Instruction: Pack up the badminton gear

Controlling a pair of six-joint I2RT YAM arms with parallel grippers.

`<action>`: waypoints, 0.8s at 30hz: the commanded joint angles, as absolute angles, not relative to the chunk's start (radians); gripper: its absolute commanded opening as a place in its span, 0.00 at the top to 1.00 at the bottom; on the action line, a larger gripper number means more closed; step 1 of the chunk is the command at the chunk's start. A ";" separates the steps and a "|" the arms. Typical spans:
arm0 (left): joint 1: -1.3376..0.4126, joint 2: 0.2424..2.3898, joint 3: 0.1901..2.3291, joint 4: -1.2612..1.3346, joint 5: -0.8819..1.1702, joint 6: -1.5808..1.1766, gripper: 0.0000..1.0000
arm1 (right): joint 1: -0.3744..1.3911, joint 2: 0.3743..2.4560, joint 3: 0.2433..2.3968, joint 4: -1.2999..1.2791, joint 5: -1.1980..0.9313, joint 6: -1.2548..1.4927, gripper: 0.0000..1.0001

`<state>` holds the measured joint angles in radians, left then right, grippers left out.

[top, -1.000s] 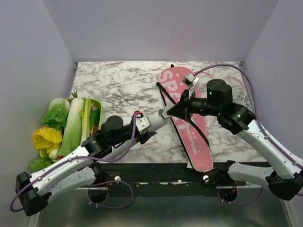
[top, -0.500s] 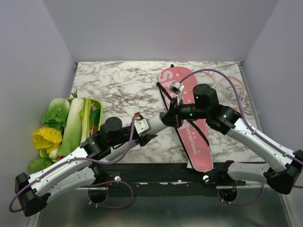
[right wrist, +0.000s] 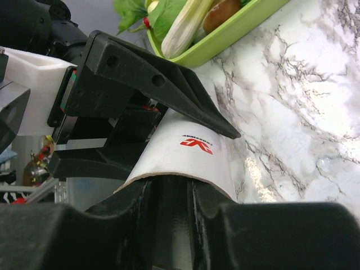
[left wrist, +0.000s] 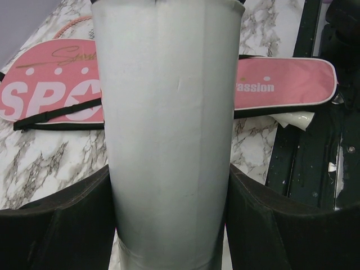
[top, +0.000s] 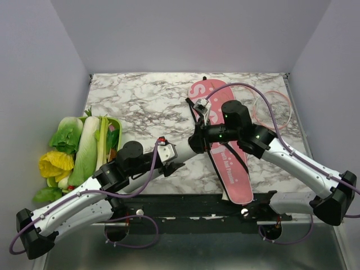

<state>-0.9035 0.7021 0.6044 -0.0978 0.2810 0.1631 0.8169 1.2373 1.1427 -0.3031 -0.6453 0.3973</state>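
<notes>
Two robot arms built of white-shelled links joined by rounded black motor housings: the left arm (top: pixel 79 199) and the right arm (top: pixel 304 166). A thin purple cable (top: pixel 151 171) follows the left arm, and a second purple cable (top: pixel 247 85) follows the right. Small green lights (top: pixel 227 120) dot the right arm's black wrist housing. The left claw (top: pixel 188 147) has a white block with a red tab behind matte black, angular plastic fingers (right wrist: pixel 152 79). The right claw (right wrist: pixel 174 225) has broad, ridged black fingers.
</notes>
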 commanded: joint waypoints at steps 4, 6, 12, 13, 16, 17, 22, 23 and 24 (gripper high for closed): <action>-0.913 0.706 0.615 -0.009 0.296 0.155 1.00 | 0.848 1.158 1.198 -0.417 -0.507 0.364 0.54; -0.914 0.709 0.614 -0.009 0.295 0.156 1.00 | 0.848 1.137 1.225 -0.484 -0.422 0.338 0.52; -0.913 0.716 0.615 -0.015 0.284 0.161 1.00 | 0.848 1.078 1.336 -0.626 -0.031 0.275 0.41; -0.914 0.716 0.614 -0.018 0.282 0.161 1.00 | 0.848 1.078 1.345 -0.640 0.065 0.270 0.40; -0.913 0.718 0.617 -0.020 0.276 0.161 1.00 | 0.836 1.098 1.381 -0.686 0.205 0.261 0.38; -0.913 0.718 0.615 -0.020 0.275 0.163 1.00 | 0.822 1.107 1.384 -0.693 0.239 0.261 0.37; -0.914 0.710 0.617 -0.020 0.249 0.161 1.00 | 0.706 1.216 1.350 -0.696 0.334 0.279 0.38; -0.913 0.710 0.618 -0.020 0.239 0.161 1.00 | 0.669 1.235 1.339 -0.689 0.339 0.285 0.38; -0.913 0.710 0.618 -0.021 0.224 0.164 1.00 | 0.655 1.259 1.313 -0.660 0.356 0.287 0.38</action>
<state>-0.9077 0.7200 0.6044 -0.0574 0.2714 0.1635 0.7296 1.1698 1.3712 -0.6384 0.2153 0.2836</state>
